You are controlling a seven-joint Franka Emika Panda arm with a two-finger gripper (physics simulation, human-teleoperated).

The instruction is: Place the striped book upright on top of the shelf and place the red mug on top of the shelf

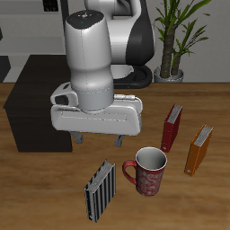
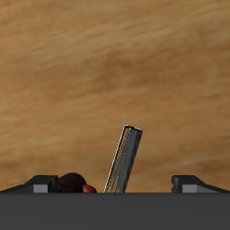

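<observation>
The striped book [image 1: 101, 190] stands on edge on the wooden table near the front edge, its black-and-white cover facing the camera; in the wrist view the striped book [image 2: 124, 160] shows edge-on as a thin slab. The red mug [image 1: 148, 171] with pale speckles and a white inside stands beside it, and only a sliver of the red mug [image 2: 75, 183] shows in the wrist view. My gripper [image 1: 99, 138] hangs open above the table, farther back than the book, holding nothing. The dark shelf [image 1: 38, 101] stands at the back beside the arm.
A plain red book [image 1: 172, 128] and an orange book [image 1: 199, 149] stand upright on the table beyond the mug. A potted plant [image 1: 175, 36] sits at the back. The robot's white arm [image 1: 90, 54] hides part of the shelf.
</observation>
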